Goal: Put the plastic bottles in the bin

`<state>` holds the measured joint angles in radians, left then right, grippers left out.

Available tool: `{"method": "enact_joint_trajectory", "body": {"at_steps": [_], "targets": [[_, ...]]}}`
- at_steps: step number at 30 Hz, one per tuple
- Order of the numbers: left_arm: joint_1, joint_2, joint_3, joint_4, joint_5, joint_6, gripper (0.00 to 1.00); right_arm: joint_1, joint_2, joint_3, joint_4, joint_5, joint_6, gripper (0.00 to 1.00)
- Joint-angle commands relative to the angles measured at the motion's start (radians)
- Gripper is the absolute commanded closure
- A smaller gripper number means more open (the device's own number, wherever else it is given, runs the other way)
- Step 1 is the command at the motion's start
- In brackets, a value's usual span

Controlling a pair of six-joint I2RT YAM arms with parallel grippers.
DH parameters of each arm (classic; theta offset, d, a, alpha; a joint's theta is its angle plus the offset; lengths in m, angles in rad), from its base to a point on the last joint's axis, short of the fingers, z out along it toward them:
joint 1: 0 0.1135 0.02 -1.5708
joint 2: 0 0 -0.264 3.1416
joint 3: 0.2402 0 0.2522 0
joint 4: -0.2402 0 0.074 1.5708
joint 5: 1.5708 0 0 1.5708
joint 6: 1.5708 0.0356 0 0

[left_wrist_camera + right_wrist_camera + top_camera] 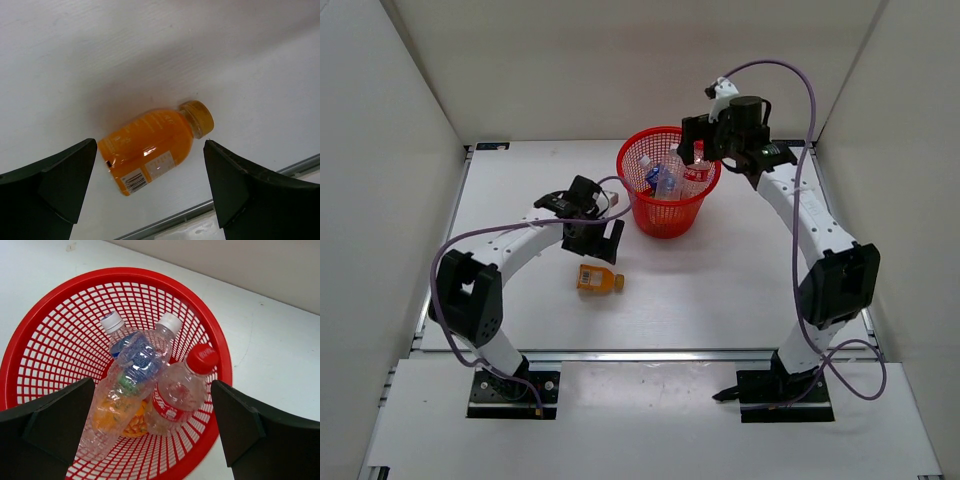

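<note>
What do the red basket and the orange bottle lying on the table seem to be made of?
Red basket: moulded plastic by its look, a smooth glossy rim over open mesh walls. Orange bottle: probably thin clear plastic; bright highlights on its body, orange contents showing through.

A heap of bottles (135, 375) lies inside the bin (665, 218), which stands on the table (740, 290). One more bottle (598, 280) lies on its side on the table, in front of the bin and to its left, well apart.
</note>
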<state>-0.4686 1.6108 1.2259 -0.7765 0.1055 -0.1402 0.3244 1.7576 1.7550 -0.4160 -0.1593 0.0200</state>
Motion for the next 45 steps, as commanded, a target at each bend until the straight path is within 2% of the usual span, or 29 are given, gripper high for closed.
{"method": "enact_joint_trajectory", "body": {"at_steps": [1,8,14,20,22,24,25,27,30,34,37,38,40,41,44,45], "targets": [[0.001,0.006,0.001,0.014,0.075,0.051,0.01,-0.033,-0.128,-0.096,0.057,-0.006,0.041,0.01],[-0.042,-0.097,-0.198,0.137,0.125,0.036,0.01,-0.047,-0.299,-0.296,0.088,-0.031,0.08,0.01],[-0.093,-0.086,-0.27,0.128,0.094,0.034,0.01,-0.08,-0.412,-0.402,0.065,-0.051,0.133,0.0],[-0.16,-0.091,-0.345,0.21,0.063,-0.076,0.02,-0.136,-0.543,-0.554,0.091,-0.098,0.208,0.01],[-0.179,-0.077,-0.344,0.255,0.031,-0.113,0.15,-0.133,-0.592,-0.594,0.082,-0.08,0.221,0.0],[-0.173,-0.06,-0.338,0.279,0.02,-0.169,0.46,-0.125,-0.632,-0.649,0.059,-0.057,0.212,0.01],[-0.159,-0.06,-0.339,0.293,0.037,-0.194,0.56,-0.128,-0.656,-0.663,0.053,-0.039,0.212,0.01],[-0.137,-0.084,-0.333,0.286,0.045,-0.213,0.67,-0.146,-0.691,-0.719,0.031,-0.025,0.21,0.01],[-0.13,-0.176,-0.342,0.255,-0.007,-0.239,0.68,-0.212,-0.734,-0.782,-0.03,-0.023,0.205,0.01],[-0.11,-0.352,-0.237,0.152,-0.092,-0.297,0.67,-0.298,-0.8,-0.871,-0.076,-0.005,0.196,0.0],[-0.09,-0.4,-0.038,0.178,-0.125,-0.314,0.67,-0.323,-0.84,-0.926,-0.096,-0.011,0.185,0.01],[-0.082,-0.369,0.004,0.187,-0.142,-0.312,0.67,-0.35,-0.846,-0.937,-0.101,-0.006,0.175,0.0],[-0.093,-0.28,0.204,0.197,-0.141,-0.297,0.63,-0.343,-0.86,-0.957,-0.101,0.007,0.163,0.01],[-0.108,-0.208,0.257,0.189,-0.154,-0.294,0.63,-0.341,-0.86,-0.96,-0.106,0.009,0.161,0.01],[-0.131,0.017,0.6,0.146,-0.156,-0.25,0.58,-0.343,-0.871,-0.974,-0.095,0.03,0.144,0.01],[-0.133,0.111,0.662,0.11,-0.162,-0.239,0.58,-0.344,-0.882,-0.982,-0.092,0.041,0.144,0.01]]}}
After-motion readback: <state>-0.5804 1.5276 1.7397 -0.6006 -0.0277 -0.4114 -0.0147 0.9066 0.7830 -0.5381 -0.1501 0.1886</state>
